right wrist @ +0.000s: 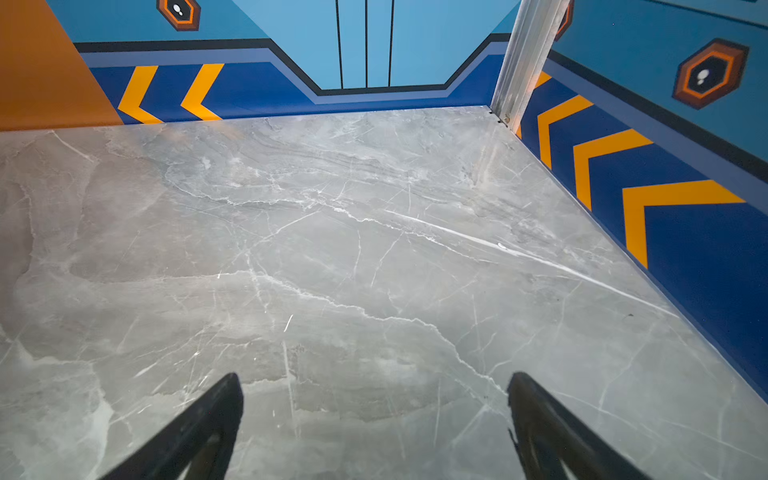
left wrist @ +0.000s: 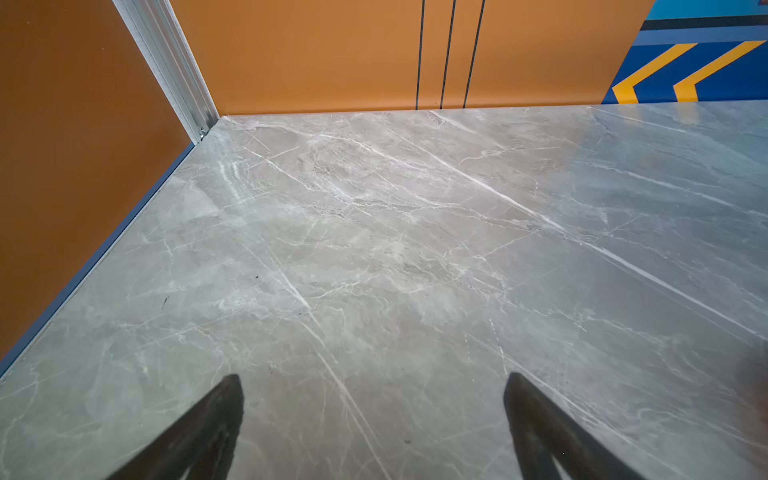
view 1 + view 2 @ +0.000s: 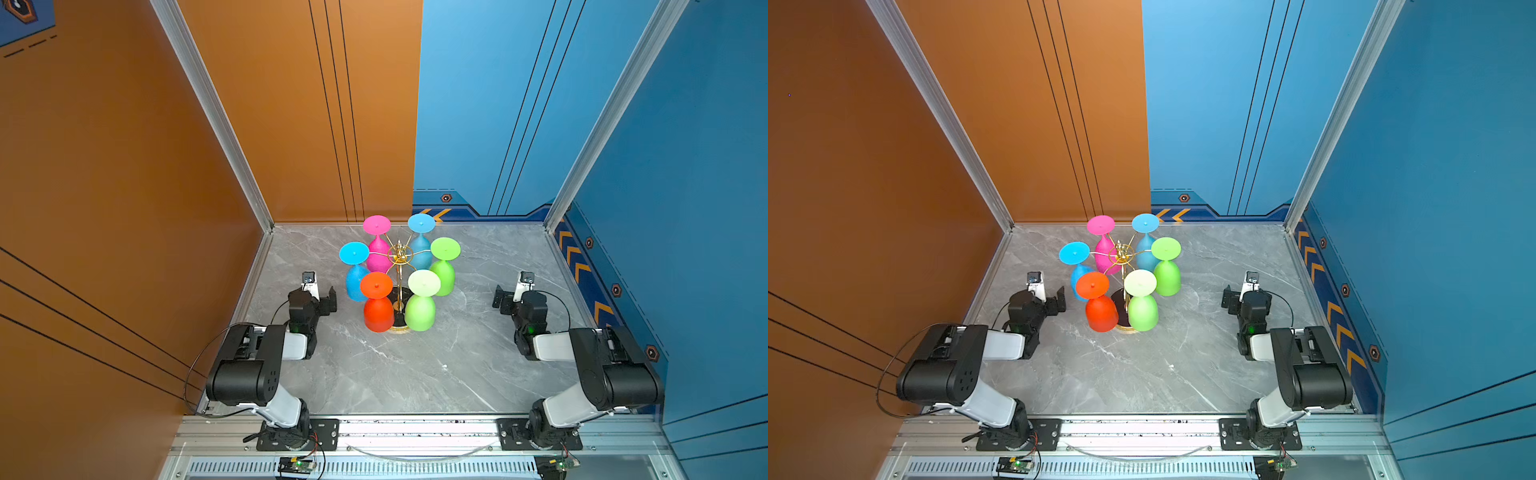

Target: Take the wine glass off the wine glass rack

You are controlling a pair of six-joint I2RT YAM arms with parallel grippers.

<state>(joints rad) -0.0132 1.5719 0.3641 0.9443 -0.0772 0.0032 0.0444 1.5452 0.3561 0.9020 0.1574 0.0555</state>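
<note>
The wine glass rack point(image 3: 399, 277) point(image 3: 1122, 277), thin gold wire on a black round base, stands mid-table toward the back in both top views. Several coloured wine glasses hang from it upside down: a red one point(image 3: 378, 313) and a light green one point(image 3: 420, 311) nearest the front, blue point(image 3: 356, 282) on the left, green point(image 3: 444, 276) on the right, pink point(image 3: 378, 257) and blue point(image 3: 422, 255) behind. My left gripper point(image 3: 322, 297) point(image 2: 374, 382) stands open just left of the rack, touching nothing. Well to the right, my right gripper point(image 3: 509, 297) point(image 1: 374, 380) is open and empty. Both wrist views show only bare table.
The grey marble table point(image 3: 415, 374) is boxed in by an orange wall point(image 3: 124, 208) on the left and a blue wall point(image 3: 685, 208) on the right, and a back wall that is half orange, half blue. Both arm bases sit on the metal rail point(image 3: 415, 428) at the front edge.
</note>
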